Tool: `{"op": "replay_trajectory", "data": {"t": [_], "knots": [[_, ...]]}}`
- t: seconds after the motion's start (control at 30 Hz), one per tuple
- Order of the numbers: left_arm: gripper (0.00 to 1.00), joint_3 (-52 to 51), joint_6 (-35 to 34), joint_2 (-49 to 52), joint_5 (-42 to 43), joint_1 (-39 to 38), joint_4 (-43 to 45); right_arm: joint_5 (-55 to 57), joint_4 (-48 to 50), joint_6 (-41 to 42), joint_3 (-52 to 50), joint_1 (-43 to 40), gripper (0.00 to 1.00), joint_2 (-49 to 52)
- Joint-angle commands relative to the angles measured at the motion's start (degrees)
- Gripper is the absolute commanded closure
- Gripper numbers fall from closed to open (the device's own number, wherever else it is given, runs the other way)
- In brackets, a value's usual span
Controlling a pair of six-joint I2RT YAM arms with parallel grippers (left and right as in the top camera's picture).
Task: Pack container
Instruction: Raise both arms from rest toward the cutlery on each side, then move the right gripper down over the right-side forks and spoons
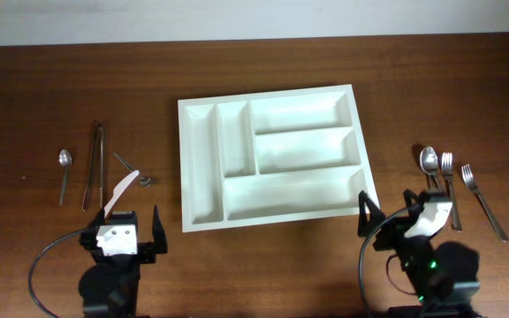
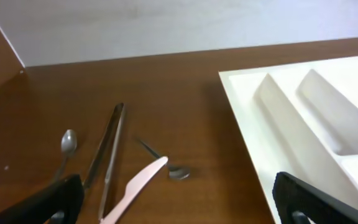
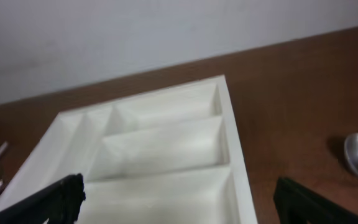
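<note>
Container lies flat at the middle of the desk, its two narrow compartments toward the left; left of it lie a slim spoon, tongs, a white knife and a short spoon, and right of it a broad spoon, a fork and a second fork. Left tool and right tool hover at the near edge, both spread fully wide; neither has hold of anything.

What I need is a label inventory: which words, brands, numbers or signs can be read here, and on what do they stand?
No readable text in any view.
On the container: none, plain white.
On the tongs, forks and spoons: any stamps are too small to tell.
</note>
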State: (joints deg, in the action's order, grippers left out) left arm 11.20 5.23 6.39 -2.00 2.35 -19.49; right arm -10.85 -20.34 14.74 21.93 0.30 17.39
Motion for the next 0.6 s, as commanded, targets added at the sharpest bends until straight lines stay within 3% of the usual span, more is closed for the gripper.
{"op": "replay_trajectory", "data": {"t": [0.0,0.4,0.57], "knots": [[0.01,8.8,-0.2,7.2,-4.8,-0.2,-1.2,2.6,-3.3,-4.4,12.7,-0.4,0.01,11.4],[0.01,35.9,0.9,38.8,-8.9,0.0,-7.0,7.5,-33.9,-12.0,57.4,-3.7,0.01,56.8],[0.01,46.6,1.3,52.3,-2.4,2.1,-12.6,4.9,-42.7,-12.0,68.9,-9.4,0.01,68.0]]}}
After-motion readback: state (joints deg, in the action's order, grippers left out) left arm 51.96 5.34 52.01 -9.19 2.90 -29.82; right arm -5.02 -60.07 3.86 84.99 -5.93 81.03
